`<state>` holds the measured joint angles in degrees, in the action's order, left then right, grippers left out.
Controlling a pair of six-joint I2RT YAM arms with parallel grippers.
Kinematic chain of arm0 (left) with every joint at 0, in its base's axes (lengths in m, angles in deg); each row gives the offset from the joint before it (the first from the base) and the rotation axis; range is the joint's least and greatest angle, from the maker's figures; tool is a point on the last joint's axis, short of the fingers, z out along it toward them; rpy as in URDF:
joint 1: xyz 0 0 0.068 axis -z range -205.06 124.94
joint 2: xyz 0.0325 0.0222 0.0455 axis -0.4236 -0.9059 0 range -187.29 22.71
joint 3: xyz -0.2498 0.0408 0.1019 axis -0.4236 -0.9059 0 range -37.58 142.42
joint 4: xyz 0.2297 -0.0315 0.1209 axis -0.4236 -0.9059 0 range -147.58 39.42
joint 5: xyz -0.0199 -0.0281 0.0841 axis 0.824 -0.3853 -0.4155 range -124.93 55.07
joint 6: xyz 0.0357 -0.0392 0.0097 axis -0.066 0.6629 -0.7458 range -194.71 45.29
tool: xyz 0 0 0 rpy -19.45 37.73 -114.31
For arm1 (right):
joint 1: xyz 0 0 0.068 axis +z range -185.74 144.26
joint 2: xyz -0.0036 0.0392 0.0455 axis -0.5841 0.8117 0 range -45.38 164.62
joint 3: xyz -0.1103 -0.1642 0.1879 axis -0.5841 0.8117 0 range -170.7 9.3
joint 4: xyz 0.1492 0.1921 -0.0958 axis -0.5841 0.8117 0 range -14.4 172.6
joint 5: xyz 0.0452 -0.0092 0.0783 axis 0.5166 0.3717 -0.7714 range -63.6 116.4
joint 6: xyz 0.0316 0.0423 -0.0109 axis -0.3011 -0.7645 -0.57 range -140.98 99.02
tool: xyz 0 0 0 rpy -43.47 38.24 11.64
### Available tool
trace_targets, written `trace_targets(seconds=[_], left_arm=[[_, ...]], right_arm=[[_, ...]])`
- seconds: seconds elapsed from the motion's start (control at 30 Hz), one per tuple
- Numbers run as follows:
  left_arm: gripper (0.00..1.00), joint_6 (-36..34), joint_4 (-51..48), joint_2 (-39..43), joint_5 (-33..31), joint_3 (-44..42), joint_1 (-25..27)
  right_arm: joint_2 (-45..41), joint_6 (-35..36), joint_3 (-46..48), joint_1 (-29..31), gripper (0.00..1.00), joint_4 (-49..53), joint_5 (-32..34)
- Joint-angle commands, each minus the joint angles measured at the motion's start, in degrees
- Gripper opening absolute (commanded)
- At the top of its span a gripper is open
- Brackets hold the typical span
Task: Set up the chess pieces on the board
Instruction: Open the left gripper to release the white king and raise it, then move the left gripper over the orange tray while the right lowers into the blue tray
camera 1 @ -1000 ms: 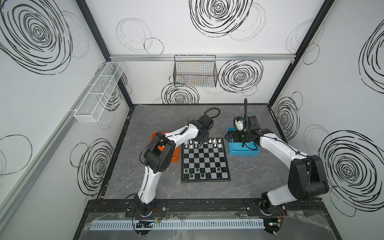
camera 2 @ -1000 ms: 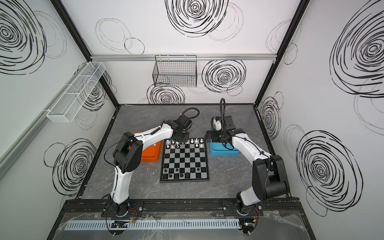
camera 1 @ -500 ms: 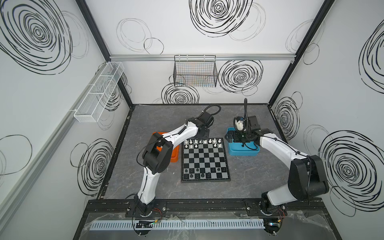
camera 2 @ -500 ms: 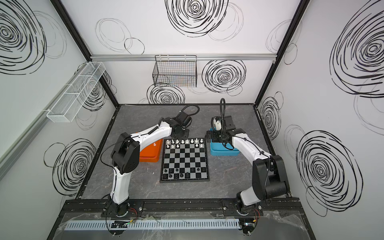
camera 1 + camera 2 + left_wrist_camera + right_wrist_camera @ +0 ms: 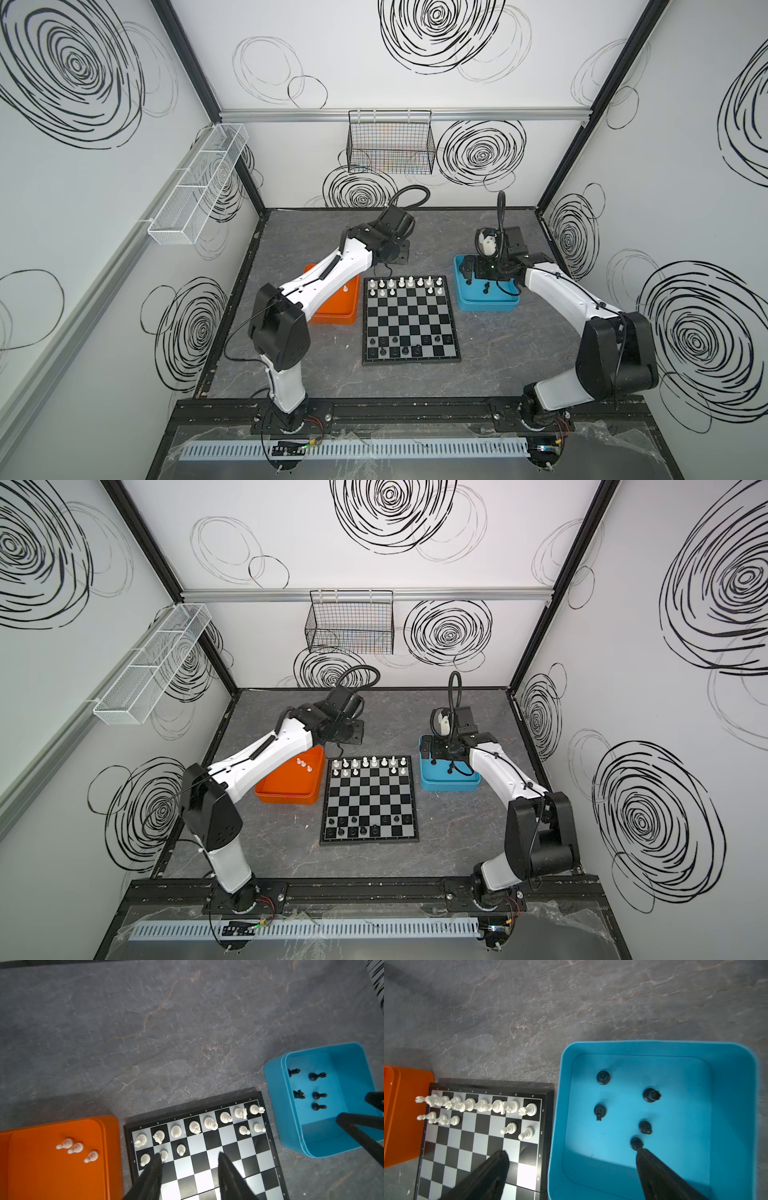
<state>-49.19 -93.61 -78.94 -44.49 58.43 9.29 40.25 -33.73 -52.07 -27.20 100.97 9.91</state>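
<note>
The board (image 5: 411, 316) (image 5: 368, 800) lies mid-table. White chess pieces (image 5: 407, 282) fill its far row, and several white pawns stand in front of them. Black chess pieces (image 5: 409, 347) stand on its near rows. My left gripper (image 5: 189, 1157) (image 5: 392, 262) hangs open over the board's far left, nothing between its fingers. Both fingertips are well above the white pawns (image 5: 164, 1155). My right gripper (image 5: 572, 1154) (image 5: 478, 270) is wide open and empty, above the blue tray. Its fingertips are well above the black pieces (image 5: 636, 1143).
The orange tray (image 5: 332, 309) (image 5: 41, 1167) left of the board holds three white pawns (image 5: 75, 1148). The blue tray (image 5: 486, 301) on the right holds several black pieces (image 5: 603, 1077). A black wire basket (image 5: 390, 141) hangs on the back wall and a white one (image 5: 199, 187) on the left wall.
My left gripper has opened and drawn back from the board's far-left squares, leaving a white pawn standing there. The right arm has moved slightly to the right.
</note>
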Motion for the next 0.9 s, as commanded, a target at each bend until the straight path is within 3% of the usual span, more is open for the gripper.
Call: trace_targets(seconds=[0.0, 0.33, 0.63, 0.87], left_arm=[[0.56, -2.0, 0.2, 4.4, -1.2, -2.2, -3.3], [0.98, -4.0, 3.9, 13.9, 5.3, -12.7, -17.0], [0.96, -5.5, 8.1, 15.9, 8.2, -19.8, -23.0], [0.96, -6.3, 9.2, 15.3, 9.5, -21.0, -24.3]], right_arm=[[-0.4, -0.1, -2.5, -1.7, 1.00, 3.3, 3.2], [5.6, 0.9, -7.2, -2.2, 0.95, 9.3, 8.5], [9.6, 1.1, -8.2, -0.1, 0.82, 9.6, 7.8], [13.4, 0.9, -8.2, 1.5, 0.72, 8.6, 8.7]])
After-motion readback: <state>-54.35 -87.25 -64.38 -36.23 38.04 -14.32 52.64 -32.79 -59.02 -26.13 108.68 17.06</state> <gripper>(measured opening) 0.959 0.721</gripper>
